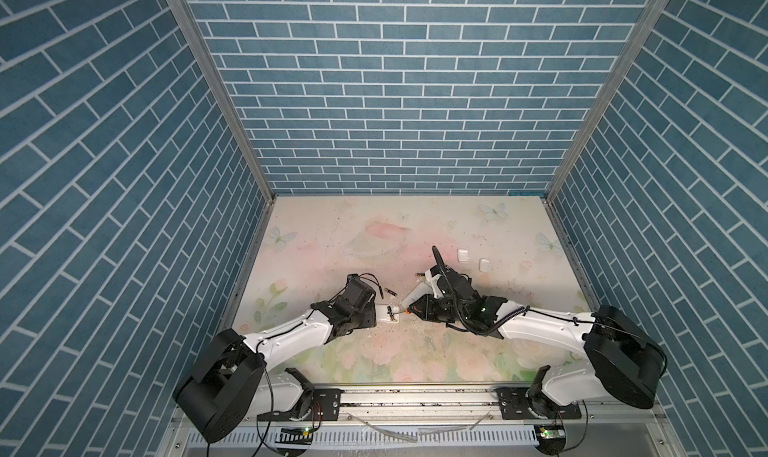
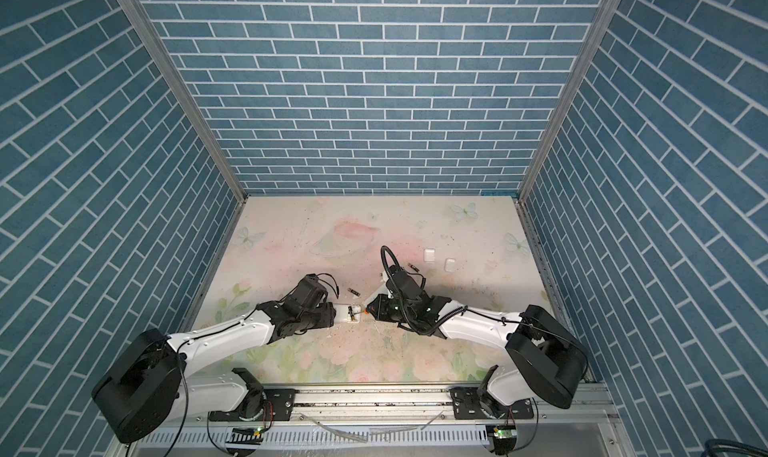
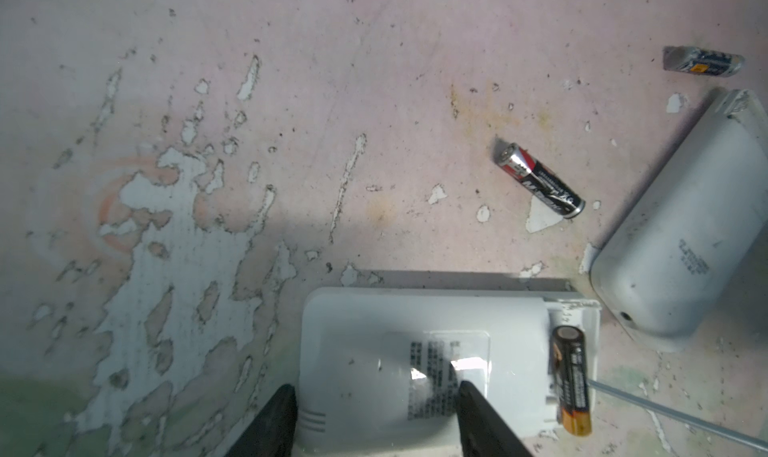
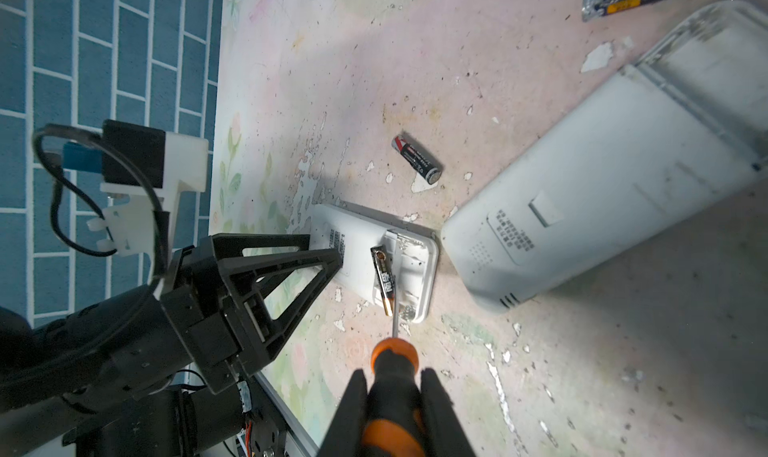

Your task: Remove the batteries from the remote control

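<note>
A small white remote control (image 3: 415, 330) (image 1: 384, 314) (image 2: 345, 314) lies back up with its compartment open. One of the batteries (image 3: 571, 380) (image 4: 383, 280), black with a gold end, sits in it. My left gripper (image 3: 374, 388) (image 4: 326, 245) is shut on the remote control, one finger at its end and one on its back. My right gripper (image 4: 394, 376) is shut on an orange-and-black screwdriver (image 4: 395, 396), whose thin shaft reaches the compartment beside that battery. Two loose batteries lie beyond: one (image 3: 540, 180) (image 1: 391, 292) close by, another (image 3: 702, 62) (image 2: 412, 266) further off.
A larger white remote (image 3: 681, 234) (image 4: 602, 176) lies face down just right of the small one. Two small white covers (image 1: 462, 255) (image 1: 483, 264) rest at the back right. The flowered tabletop (image 1: 374, 234) is scuffed; blue brick walls close it on three sides.
</note>
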